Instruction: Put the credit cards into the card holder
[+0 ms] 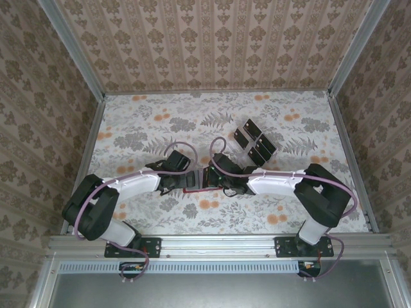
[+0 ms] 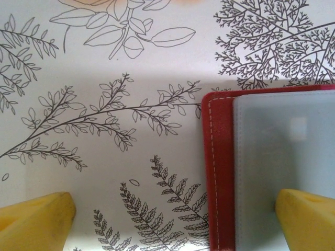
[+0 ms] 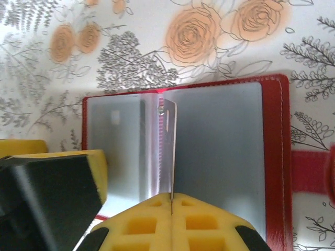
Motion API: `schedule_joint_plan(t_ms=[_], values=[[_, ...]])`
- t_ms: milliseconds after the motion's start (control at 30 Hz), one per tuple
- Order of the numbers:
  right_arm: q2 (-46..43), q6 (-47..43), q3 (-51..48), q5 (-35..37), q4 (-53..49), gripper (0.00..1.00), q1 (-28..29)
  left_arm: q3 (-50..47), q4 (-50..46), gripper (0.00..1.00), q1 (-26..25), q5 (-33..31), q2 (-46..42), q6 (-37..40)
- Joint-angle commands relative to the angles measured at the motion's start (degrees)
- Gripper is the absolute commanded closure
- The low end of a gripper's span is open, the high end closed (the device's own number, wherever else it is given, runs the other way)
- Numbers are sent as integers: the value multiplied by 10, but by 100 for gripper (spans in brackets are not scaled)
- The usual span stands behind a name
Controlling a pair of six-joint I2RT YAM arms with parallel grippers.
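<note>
Here we are over the middle of the floral table, both arms reaching in toward each other. The card holder lies open between them, a sliver of red in the top view's centre.

On the right wrist view the right gripper has its jaws pressed together, and they seem to be pinching a thin credit card, seen edge-on. That card stands on edge along the spine, which runs straight up the frame from the jaws, with a red-bordered page lying flat either side.

Left wrist view now. The left gripper has its jaws spread wide, with nothing between them. One yellow pad sits bottom left over bare cloth. The other sits bottom right over the frosted page of the card holder, though I can't tell whether it touches.

The other credit cards are a loose cluster of black rectangles up and to the right of the holder in the top view. They are well apart from both grippers, and each lies slanted on a diagonal.

Here's what the next move hangs on, as I read it. The other cards sit on the right arm's side and nearer to it, but that arm is busy putting a card into the holder. The free arm is the left one, and it would have to cross up and right past the holder, then turn to meet those slanted long edges.

None of the cards looks loaded yet, so it's early going.
</note>
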Motion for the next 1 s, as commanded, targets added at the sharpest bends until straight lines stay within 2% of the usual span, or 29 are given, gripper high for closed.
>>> schedule_joint_plan(t_ms=[0, 533, 967], values=[[-26, -19, -16, -30, 32, 100, -7, -24, -59, 0, 4, -17, 0, -22], [-14, -15, -91, -167, 223, 100, -68, -29, -62, 0, 2, -21, 3, -27], [44, 19, -112, -193, 309, 100, -74, -28, -67, 0, 1, -23, 5, -27]])
